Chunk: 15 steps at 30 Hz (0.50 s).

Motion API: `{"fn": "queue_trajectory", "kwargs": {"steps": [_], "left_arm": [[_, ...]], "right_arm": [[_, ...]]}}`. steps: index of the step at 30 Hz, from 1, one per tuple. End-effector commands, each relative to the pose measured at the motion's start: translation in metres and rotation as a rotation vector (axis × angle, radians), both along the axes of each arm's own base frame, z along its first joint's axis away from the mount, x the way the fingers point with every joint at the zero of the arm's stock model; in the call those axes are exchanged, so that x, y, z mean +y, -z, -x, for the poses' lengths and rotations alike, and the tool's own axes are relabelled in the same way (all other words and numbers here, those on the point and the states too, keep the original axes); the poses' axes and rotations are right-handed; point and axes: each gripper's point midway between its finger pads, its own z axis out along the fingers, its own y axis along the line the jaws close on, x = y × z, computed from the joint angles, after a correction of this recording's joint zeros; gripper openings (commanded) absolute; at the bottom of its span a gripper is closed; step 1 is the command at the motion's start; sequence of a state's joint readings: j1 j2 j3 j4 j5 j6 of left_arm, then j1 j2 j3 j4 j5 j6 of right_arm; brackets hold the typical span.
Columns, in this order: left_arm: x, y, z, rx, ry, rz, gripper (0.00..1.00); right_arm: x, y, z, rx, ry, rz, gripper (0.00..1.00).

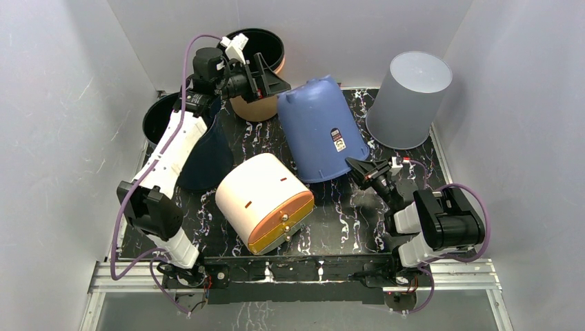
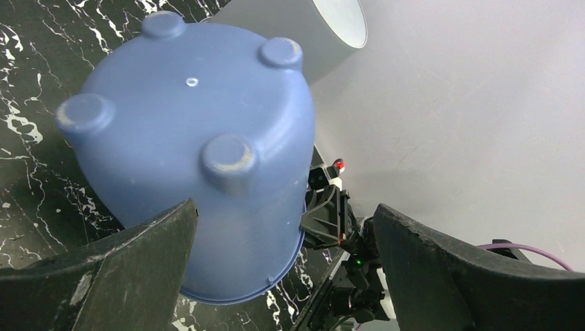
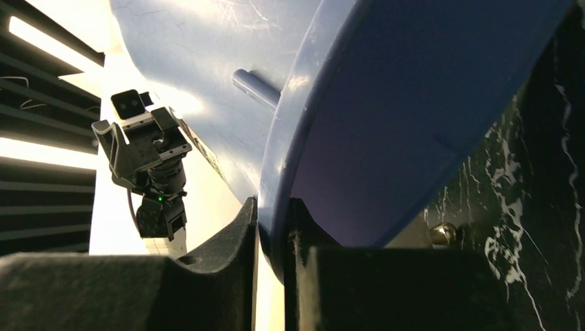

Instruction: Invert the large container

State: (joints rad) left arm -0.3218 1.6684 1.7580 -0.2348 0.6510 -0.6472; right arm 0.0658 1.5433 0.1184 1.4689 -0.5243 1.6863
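The right gripper pinches the rim of the big blue container so it can tip it over. The container leans, bottom up, right in front of it. The left gripper hangs wide open by the container's bottom, maybe to help.

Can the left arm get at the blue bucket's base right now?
Probably yes: the left pincer is open beside the blue bucket's base, nothing between; the right pincer only clamps its rim.

The black marble-look table carries a big blue plastic bucket at twelve o'clock. A grey round bin is at two, a cream-and-orange tub at seven.
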Motion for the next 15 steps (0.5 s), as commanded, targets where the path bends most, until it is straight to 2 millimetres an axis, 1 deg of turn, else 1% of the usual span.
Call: {"fn": "queue_trajectory", "kwargs": {"steps": [1,2,7,10,15], "left_arm": [[0.004,-0.033,0.021,-0.075,0.028,0.037,0.98],[0.004,-0.033,0.021,-0.074,0.031,0.040,0.98],[0.004,-0.032,0.024,-0.069,0.037,0.041,0.98],[0.004,-0.028,0.024,-0.063,0.039,0.036,0.98],[0.001,-0.022,0.021,-0.042,0.046,0.041,0.98]], "right_arm": [[0.001,-0.027,0.033,-0.262,-0.031,0.064,0.19],[0.001,-0.027,0.033,-0.263,-0.032,0.066,0.23],[-0.004,-0.021,0.030,-0.229,-0.012,0.057,0.39],[-0.007,-0.018,0.028,-0.210,-0.001,0.051,0.45],[-0.009,-0.020,0.024,-0.210,0.007,0.045,0.52]]}}
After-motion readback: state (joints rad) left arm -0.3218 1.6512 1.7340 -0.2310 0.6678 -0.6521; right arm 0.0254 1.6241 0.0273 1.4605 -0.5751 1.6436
